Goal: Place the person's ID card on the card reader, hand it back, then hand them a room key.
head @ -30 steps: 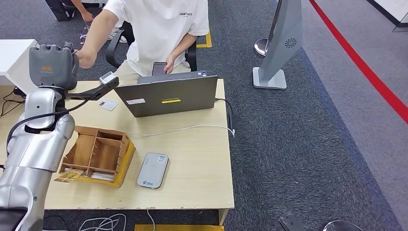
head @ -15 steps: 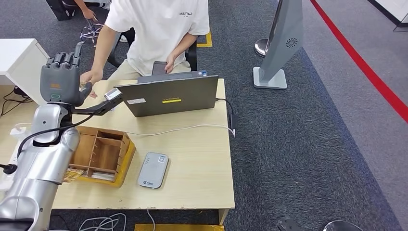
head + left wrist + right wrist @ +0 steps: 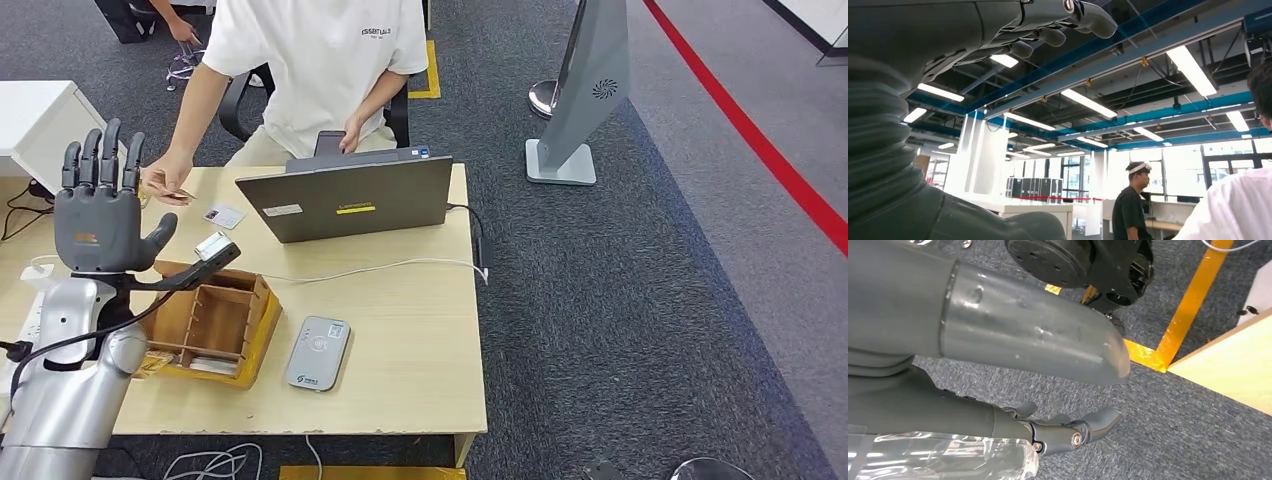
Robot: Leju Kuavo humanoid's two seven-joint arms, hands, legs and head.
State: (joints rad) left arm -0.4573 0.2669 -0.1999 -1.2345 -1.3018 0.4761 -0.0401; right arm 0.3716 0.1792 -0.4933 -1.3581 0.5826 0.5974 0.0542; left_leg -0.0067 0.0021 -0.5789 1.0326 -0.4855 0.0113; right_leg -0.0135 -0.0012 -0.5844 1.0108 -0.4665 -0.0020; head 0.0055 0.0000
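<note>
**Inspector:** Grey carpet with a red floor stripe (image 3: 760, 150) surrounds your light wooden table (image 3: 420, 340). On it stand a grey laptop (image 3: 350, 200), a brown wooden compartment box (image 3: 215, 320) and a flat silver-grey card reader (image 3: 318, 353), which lies just beside the box with nothing on it.

**Operator:** And the hands?

**Inspector:** Your left hand (image 3: 98, 215) is raised above the table's left end, back toward the camera, fingers straight and spread, grasping nothing. The left wrist view shows those fingers (image 3: 1048, 35) against ceiling lights. Your right hand (image 3: 998, 385) hangs over the carpet by the table corner, fingers loosely extended, nothing in them.

**Operator:** Where is the card?

**Inspector:** The person in the white T-shirt (image 3: 320, 60) reaches over the far-left table edge; their hand (image 3: 165, 182) pinches a thin card-like item (image 3: 183, 195), too small to identify. A small white card (image 3: 224, 215) lies flat on the table between that hand and the laptop. Which one is the ID card, I cannot tell.
</note>
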